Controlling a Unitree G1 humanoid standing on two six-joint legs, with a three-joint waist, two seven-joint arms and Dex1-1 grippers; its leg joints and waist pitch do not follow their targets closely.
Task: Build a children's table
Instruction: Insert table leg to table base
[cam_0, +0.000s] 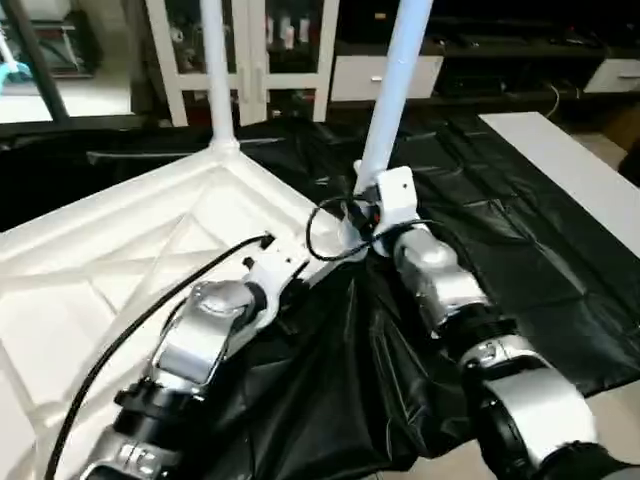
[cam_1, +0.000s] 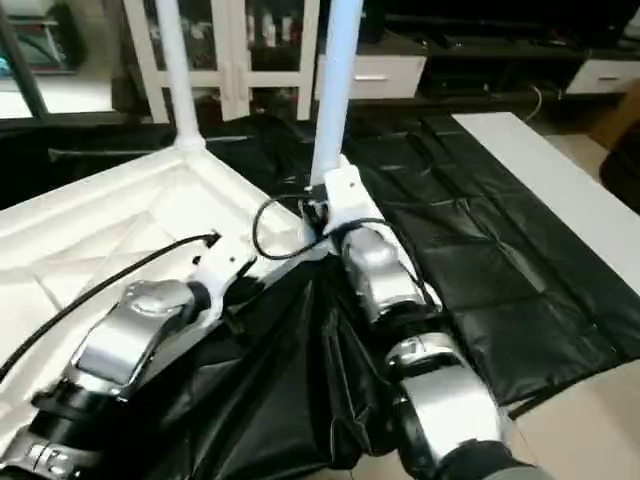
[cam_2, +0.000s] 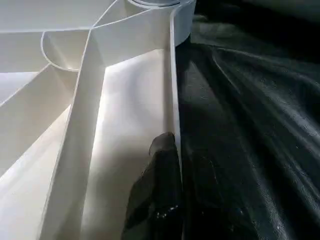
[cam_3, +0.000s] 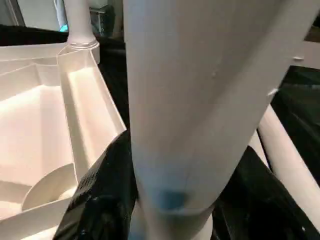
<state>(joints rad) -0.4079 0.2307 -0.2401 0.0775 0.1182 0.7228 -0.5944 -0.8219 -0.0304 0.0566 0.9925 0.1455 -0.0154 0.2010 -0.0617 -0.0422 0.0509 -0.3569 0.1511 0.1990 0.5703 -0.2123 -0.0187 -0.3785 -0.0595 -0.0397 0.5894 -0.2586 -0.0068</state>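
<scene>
The white tabletop (cam_0: 100, 260) lies upside down on a black sheet, ribs up. One white leg (cam_0: 213, 70) stands upright in its far corner socket. A second leg (cam_0: 395, 80) rises, slightly tilted, at the tabletop's right corner. My right gripper (cam_3: 170, 165) is shut on this leg near its lower end, one black finger (cam_3: 100, 185) on each side. The leg's foot is hidden behind the gripper, so I cannot tell if it sits in a socket. My left gripper (cam_2: 177, 150) is shut on the tabletop's thin side rim (cam_2: 172, 90), near that same corner.
The black sheet (cam_0: 520, 240) covers the work surface and bunches under my forearms. A white board (cam_0: 570, 170) runs along the far right. A white tube (cam_3: 292, 150) lies beside the held leg. White cabinets (cam_0: 260, 50) stand behind.
</scene>
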